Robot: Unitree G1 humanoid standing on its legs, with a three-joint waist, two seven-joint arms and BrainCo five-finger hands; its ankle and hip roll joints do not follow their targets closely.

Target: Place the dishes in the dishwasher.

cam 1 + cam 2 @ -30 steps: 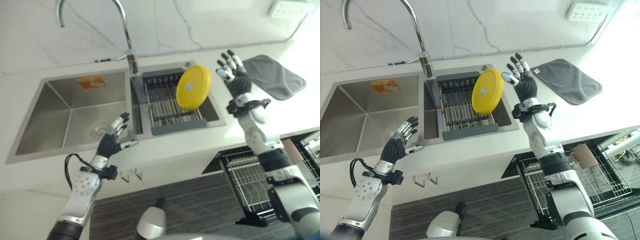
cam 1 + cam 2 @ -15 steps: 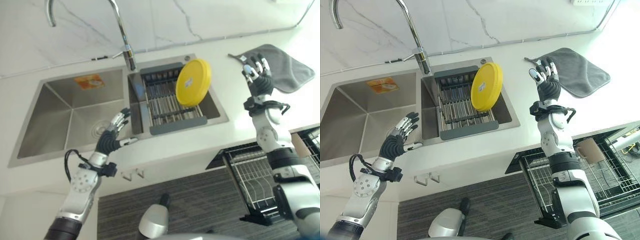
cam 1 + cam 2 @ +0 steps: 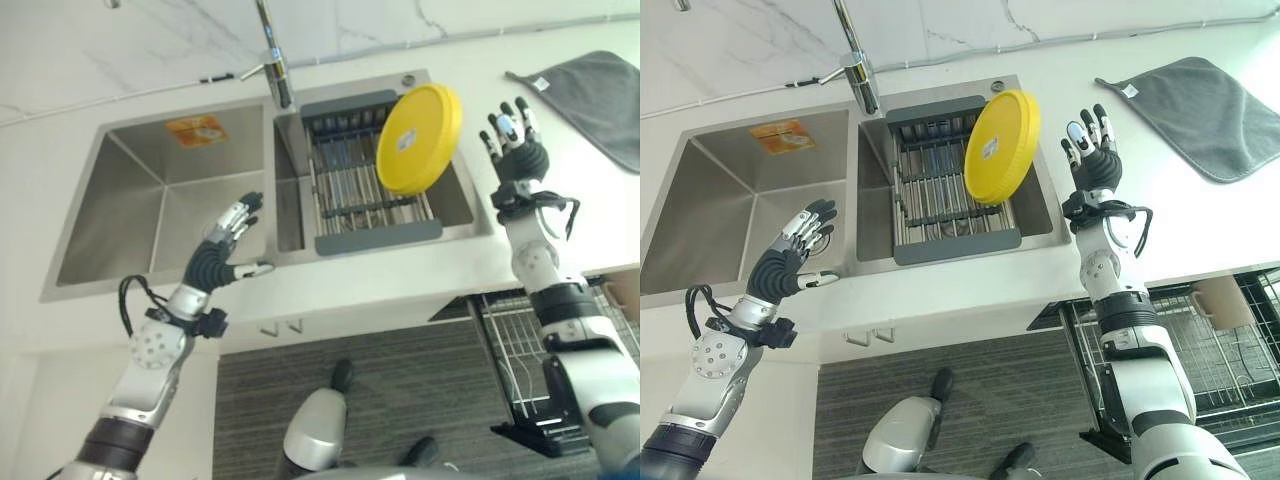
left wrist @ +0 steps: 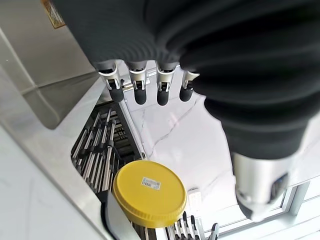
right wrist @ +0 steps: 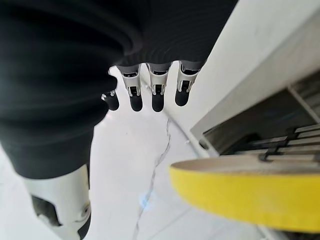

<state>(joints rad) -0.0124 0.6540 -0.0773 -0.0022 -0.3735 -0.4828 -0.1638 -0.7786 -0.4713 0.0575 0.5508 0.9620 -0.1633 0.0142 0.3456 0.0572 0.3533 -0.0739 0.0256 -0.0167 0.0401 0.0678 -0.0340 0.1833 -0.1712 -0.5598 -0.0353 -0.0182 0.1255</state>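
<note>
I see the yellow plate standing on edge in the dark dish rack that sits in the right basin of the double sink. The plate leans against the rack's right side, its flat face with a small label turned toward the left basin. Nothing holds it.

My right hand hangs over the white countertop just to the right of the plate, close beside its rim but apart from it. Its fingers are straight and spread, palm empty. From the right wrist view I see the plate's yellow edge close below and beside those fingers, with a gap between them.

My left hand hovers over the sink's front lip, at the near corner of the left basin, well apart from the plate. Its fingers are relaxed and extended, thumb out, grasping nothing. The left wrist view looks past them to the plate in the rack beyond.

A grey cloth mat lies flat on the countertop farther right. The faucet rises behind the divider between the basins. Below the counter, at the right, the dishwasher's wire rack is pulled out.
</note>
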